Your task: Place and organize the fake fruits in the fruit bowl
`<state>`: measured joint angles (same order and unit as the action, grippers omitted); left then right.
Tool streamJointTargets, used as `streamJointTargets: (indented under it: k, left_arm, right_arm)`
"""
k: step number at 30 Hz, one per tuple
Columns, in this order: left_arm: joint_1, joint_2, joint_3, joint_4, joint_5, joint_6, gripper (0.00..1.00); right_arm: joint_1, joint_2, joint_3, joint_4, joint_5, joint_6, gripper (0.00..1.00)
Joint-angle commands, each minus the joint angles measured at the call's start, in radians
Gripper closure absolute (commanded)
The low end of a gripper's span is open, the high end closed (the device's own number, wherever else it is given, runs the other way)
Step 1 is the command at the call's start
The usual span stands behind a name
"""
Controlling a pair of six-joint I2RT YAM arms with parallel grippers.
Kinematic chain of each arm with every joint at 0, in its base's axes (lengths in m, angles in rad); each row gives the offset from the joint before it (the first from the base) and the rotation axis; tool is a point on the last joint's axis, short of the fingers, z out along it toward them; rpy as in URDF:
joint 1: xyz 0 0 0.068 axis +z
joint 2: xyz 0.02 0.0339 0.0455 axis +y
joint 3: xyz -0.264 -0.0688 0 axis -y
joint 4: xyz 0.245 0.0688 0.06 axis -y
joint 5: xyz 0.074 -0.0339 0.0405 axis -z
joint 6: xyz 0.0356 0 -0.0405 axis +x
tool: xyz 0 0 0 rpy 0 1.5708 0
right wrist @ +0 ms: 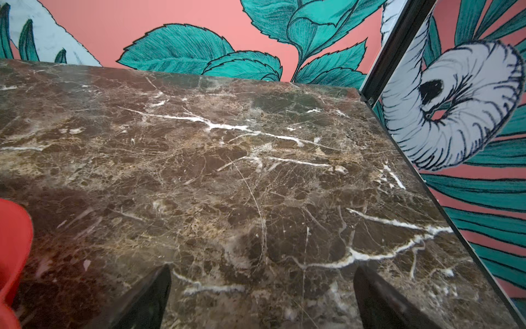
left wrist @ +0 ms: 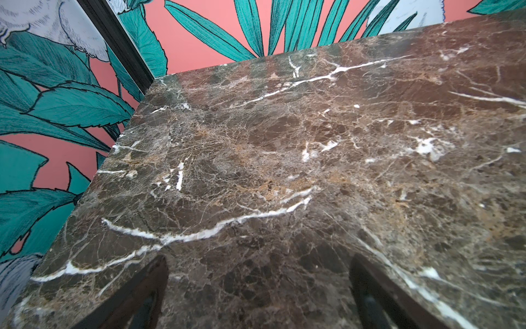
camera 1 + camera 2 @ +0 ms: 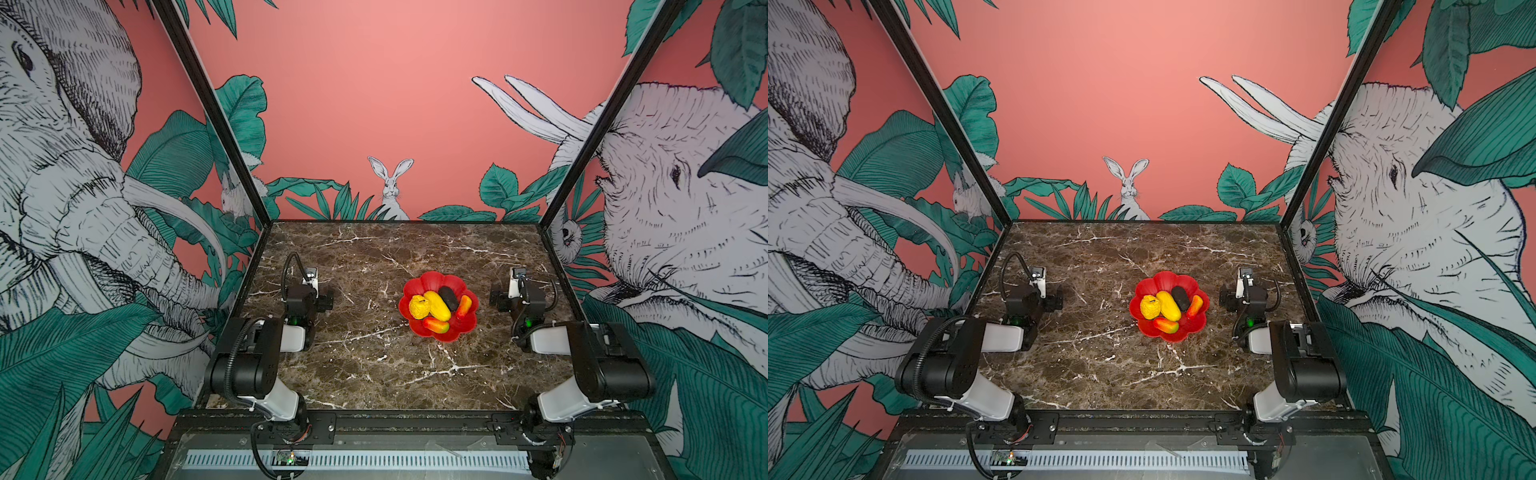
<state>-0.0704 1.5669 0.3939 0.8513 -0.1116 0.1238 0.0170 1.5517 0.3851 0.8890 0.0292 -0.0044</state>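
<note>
We see a brown marble worktop (image 3: 365,374) with white veins, pink leafy mural walls (image 3: 374,83), a rabbit (image 3: 390,187) at 12 o'clock, an elephant (image 3: 75,187) at 9 and a second elephant (image 3: 673,199) at 3.

I can read no text, label, brand or number in any view. The wall panels (image 3: 395,104) carry only drawn animals and leaves, and the circuit board (image 3: 286,458) below the desk's (image 3: 374,257) front edge is too small to read.
</note>
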Motion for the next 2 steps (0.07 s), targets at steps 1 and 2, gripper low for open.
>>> streamJointTargets:
  k: [1,2]
  left_arm:
    - [0.004,-0.013,0.018,0.022,0.007,-0.007,0.0]
    - [0.004,-0.018,0.013,0.023,0.008,-0.005,0.0]
  right_arm:
    - [0.001,-0.003,0.011,0.007,0.001,0.0,0.01]
    - [0.001,-0.005,0.006,0.018,0.001,-0.001,0.01]
